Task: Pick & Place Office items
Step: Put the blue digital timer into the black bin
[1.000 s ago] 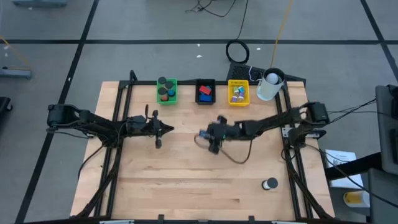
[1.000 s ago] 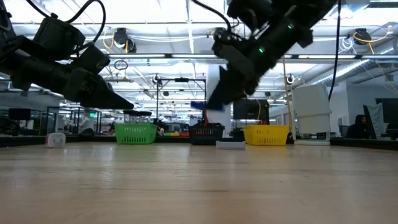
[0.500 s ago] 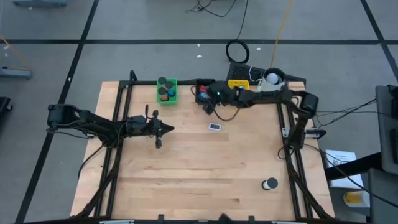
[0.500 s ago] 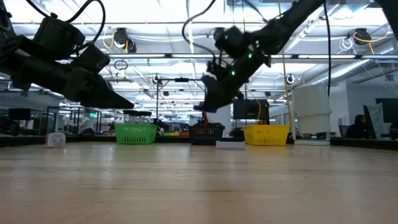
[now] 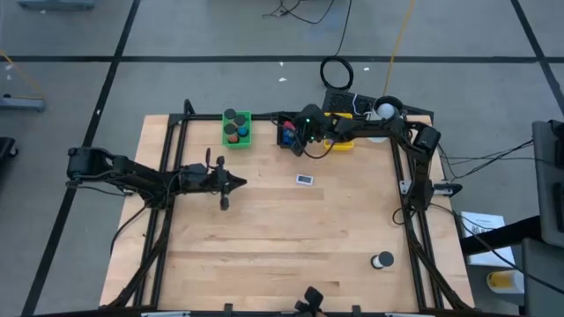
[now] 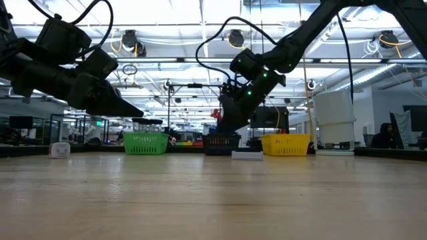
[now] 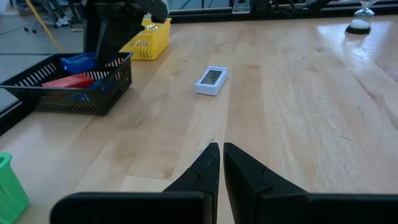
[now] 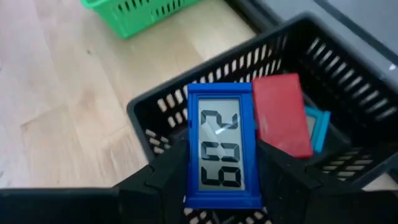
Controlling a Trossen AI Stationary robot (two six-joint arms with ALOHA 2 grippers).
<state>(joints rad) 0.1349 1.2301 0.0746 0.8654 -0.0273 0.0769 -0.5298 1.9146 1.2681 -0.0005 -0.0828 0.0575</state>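
My right gripper [image 8: 222, 190] is shut on a blue rectangular clock [image 8: 222, 146] with a grey digit display, just above the near rim of the black tray [image 8: 163, 106] at the table's far edge [image 5: 291, 132]. In that tray lie a red block [image 8: 281, 116] and a light-blue one [image 8: 318, 127]. A small white clock [image 5: 305, 180] lies flat on the table's middle. A dark round item [image 5: 382, 261] stands at the near right. My left gripper [image 7: 221, 152] hovers shut at the table's left [image 5: 240, 182], holding nothing. My right gripper pinches the blue clock's two long sides [image 8: 190, 180], near the end closest to the wrist, between its two fingers [image 8: 160, 180]. The fingers slant downward from the table's right toward the far left and run along the clock. The clock is lifted clear over the tray, display facing the wrist camera.
A green tray [image 5: 236, 129] with dark round pieces stands left of the black one. A yellow tray [image 5: 339, 134] stands right of it, partly under my right arm. A white cup [image 5: 385, 110] is at the far right corner. Bare wood fills the near half.
My right gripper has swung from the table's middle toward the far edge, carrying the blue clock, and now hangs over the black tray. The white clock it covered before now shows on the table. My left arm has kept still.
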